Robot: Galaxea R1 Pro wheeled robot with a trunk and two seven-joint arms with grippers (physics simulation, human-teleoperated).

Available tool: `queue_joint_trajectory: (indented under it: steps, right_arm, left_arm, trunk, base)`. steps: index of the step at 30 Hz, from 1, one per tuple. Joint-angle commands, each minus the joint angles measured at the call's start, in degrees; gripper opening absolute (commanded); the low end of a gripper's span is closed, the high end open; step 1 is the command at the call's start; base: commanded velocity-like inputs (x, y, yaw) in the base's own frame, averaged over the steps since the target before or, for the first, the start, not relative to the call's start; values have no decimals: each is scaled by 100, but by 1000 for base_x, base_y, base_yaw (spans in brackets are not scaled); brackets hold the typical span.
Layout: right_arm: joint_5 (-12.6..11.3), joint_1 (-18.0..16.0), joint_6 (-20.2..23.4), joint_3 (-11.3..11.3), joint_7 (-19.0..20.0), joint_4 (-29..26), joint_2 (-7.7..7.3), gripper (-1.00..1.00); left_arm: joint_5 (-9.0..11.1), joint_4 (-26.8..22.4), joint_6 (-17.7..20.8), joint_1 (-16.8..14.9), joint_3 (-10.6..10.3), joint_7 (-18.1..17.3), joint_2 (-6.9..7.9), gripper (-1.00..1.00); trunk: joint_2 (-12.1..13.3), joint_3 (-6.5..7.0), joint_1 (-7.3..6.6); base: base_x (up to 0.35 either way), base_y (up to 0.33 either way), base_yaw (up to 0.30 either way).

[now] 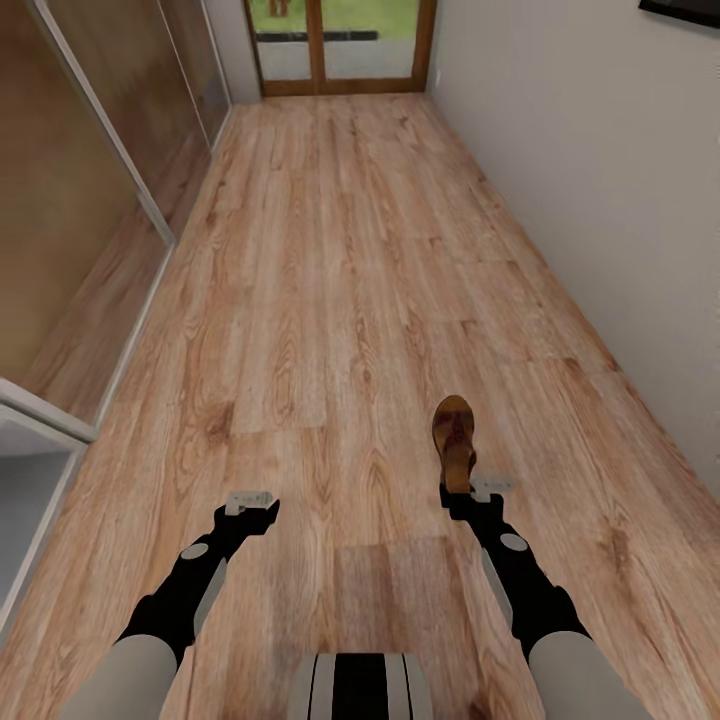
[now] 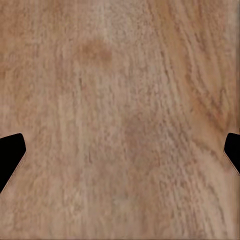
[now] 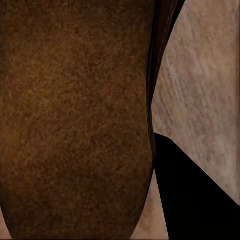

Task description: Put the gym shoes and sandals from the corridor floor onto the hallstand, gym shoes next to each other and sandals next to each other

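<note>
Robot's trunk [image 1: 362,686] sits at the near edge of the head view, both arms reaching forward over the corridor floor [image 1: 330,260]. Right gripper [image 1: 472,492] is clamped on the heel end of one sandal [image 1: 454,435], toe pointing away down the corridor. Right wrist view backs this: brown leather [image 3: 75,120] hard against the lens, one dark finger [image 3: 192,200] beside it. Can't tell if the sandal is lifted or resting on the planks. Left gripper [image 1: 250,500] is spread wide and empty, fingertips [image 2: 10,155] at the frame edges over bare wood.

Progress, my read: early, one sandal in hand, nothing seen racked. Still to do: other sandal, both gym shoes, then pairing.

Can't see the hallstand or the other three shoes from here. Far door [image 1: 340,45] cropped; glass panels [image 1: 90,200] along the robot's left.
</note>
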Motion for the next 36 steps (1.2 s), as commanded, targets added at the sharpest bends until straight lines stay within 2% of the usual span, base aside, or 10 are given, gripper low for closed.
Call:
queue_joint_trajectory:
  steps: [1, 4, 7, 11, 36]
  right_arm:
    - [46, -2, -9, -38, 34, -4, 12, -100]
    - [48, -2, -11, -38, 33, -8, 12, -100]
    - [49, -2, -12, -33, 29, -5, 16, -100]
    - [46, -2, -12, -37, 33, -19, 17, -100]
    - [46, -2, -12, -55, 34, -129, 8, -100]
  left_arm:
    - [-57, -5, 18, -2, 49, -54, -9, 100]
    - [-47, -2, 21, -2, 45, -59, -9, 100]
    - [-35, -1, 293, -2, 35, -65, -19, 100]
    - [-34, -1, 391, -2, 38, -74, -22, 100]
    - [-25, 17, 435, -2, 34, -79, -37, 100]
  trunk:
    - [0, 20, -3]
    - [4, 101, -11]
    - [8, 195, -19]
    - [14, 321, -29]
    - [47, 1112, -93]
  base:
    - [0, 0, 0]
    - [0, 0, 0]
    - [0, 0, 0]
    - [0, 0, 0]
    - [0, 0, 0]
